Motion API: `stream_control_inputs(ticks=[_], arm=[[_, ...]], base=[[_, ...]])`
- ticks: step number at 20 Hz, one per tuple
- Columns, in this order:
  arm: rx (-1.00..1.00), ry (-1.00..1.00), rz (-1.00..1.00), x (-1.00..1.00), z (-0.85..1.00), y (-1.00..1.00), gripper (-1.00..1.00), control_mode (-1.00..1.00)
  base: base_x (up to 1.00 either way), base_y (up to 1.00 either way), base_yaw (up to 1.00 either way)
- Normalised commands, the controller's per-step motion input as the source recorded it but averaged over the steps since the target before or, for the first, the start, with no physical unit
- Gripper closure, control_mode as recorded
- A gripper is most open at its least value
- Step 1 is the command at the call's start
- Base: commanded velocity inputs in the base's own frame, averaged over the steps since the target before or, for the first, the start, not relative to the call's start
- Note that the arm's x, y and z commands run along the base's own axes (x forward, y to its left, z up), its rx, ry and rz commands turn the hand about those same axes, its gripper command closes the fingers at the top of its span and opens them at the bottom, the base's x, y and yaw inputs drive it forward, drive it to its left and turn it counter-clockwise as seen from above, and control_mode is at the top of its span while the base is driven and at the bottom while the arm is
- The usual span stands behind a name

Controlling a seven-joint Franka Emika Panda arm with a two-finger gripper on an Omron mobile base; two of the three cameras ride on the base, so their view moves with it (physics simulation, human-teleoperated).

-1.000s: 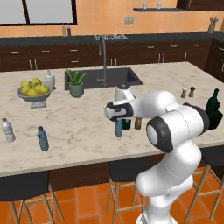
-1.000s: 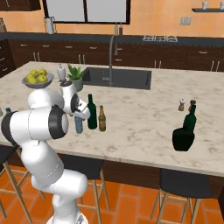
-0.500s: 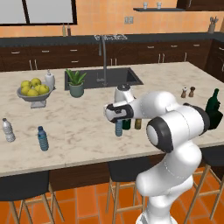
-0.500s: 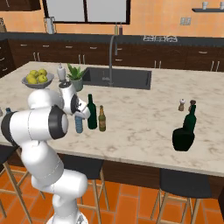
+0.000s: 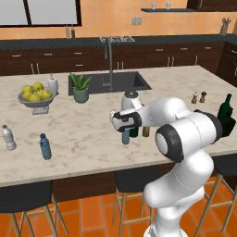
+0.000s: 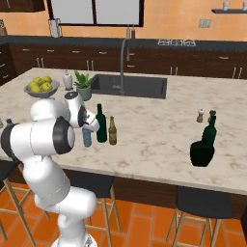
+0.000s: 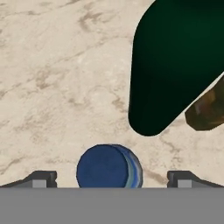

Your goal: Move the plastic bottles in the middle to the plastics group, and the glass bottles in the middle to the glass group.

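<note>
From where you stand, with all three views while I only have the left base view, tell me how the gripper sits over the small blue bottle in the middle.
Observer: In the hand view the gripper looks straight down on the blue cap of the small blue-tinted bottle, with one fingertip on each side of it and a gap on both.
Operator: Say what stands closest to it.
Observer: The right base view shows the tall dark green wine bottle right beside it, then the brown amber bottle.
Operator: Give me the glass group's spot.
Observer: The squat dark green bottle and the tall-necked one stand far along the counter, near the salt and pepper shakers.
</note>
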Motion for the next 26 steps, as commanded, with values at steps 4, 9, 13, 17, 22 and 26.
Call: stream_control_inputs(ticks=[4, 9, 13, 17, 22, 26], arm=[[0.0, -0.06, 0.0, 0.0, -0.2, 0.0, -1.0, -1.0], [0.0, -0.08, 0.0, 0.0, -0.3, 0.0, -1.0, -1.0], [0.0, 0.0, 0.0, 0.0, 0.0, 0.0, 1.0, -1.0], [0.0, 0.0, 0.0, 0.0, 0.0, 0.0, 1.0, -1.0], [0.0, -0.03, 0.0, -0.15, 0.0, 0.0, 1.0, -1.0], [0.0, 0.0, 0.05, -0.76, 0.32, 0.06, 1.0, -1.0]], base=[[0.0, 0.0, 0.0], [0.0, 0.0, 0.0], [0.0, 0.0, 0.0], [0.0, 0.0, 0.0], [0.0, 0.0, 0.0], [0.0, 0.0, 0.0]])
